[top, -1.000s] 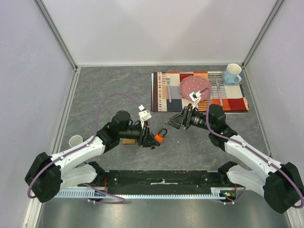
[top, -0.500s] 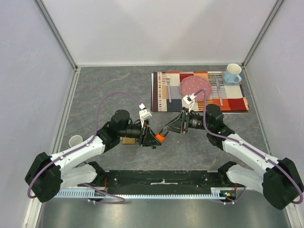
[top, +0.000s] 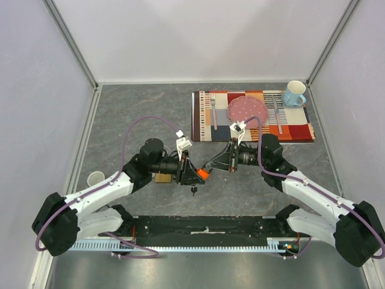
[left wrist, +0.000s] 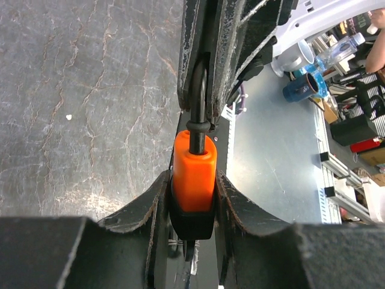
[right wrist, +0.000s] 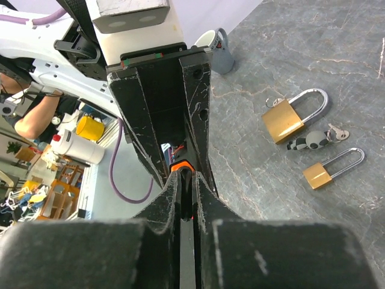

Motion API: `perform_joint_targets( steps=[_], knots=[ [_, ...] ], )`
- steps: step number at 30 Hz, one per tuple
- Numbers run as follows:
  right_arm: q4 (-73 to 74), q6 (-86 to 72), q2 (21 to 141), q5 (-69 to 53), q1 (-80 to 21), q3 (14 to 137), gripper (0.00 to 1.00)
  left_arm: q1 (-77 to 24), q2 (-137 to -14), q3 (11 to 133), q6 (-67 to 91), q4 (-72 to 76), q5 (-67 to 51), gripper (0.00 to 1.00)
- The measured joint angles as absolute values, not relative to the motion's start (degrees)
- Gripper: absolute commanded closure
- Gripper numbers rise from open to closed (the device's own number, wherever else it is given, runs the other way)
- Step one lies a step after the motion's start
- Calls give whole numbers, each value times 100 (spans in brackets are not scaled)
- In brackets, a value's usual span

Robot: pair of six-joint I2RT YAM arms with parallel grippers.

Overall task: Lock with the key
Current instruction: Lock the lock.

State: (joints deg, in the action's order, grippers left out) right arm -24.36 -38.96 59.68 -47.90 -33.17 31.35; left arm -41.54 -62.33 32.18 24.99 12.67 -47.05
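Overhead cam first: the orange padlock (top: 203, 174) is mid-table, right between the left gripper (top: 195, 175) and right gripper (top: 212, 166), with a small dark key (top: 194, 190) showing just on the near side of it. On my left wrist cam, the left fingers (left wrist: 147, 201) are clamped on the padlock's body from both sides, and its shackle (left wrist: 198, 102) runs off into the other gripper. On the right wrist cam, those fingers (right wrist: 207, 198) are pinched tight on the shackle, with orange just peeking out at the tips. Two brass padlocks (right wrist: 295, 115) lie off to the side.
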Motion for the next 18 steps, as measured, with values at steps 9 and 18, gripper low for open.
perform_joint_targets(
  steps=[9, 18],
  knots=[
    [-2716, -3863, 5865, -4777, -3328, 3017, 100, -4141, -6267, 3218, 2753, 1514, -4934, 98],
    [-3081, -3863, 5854, -4884, -3374, 2917, 100, -4095, -6329, 3177, 3024, 1809, -5404, 98]
  ],
)
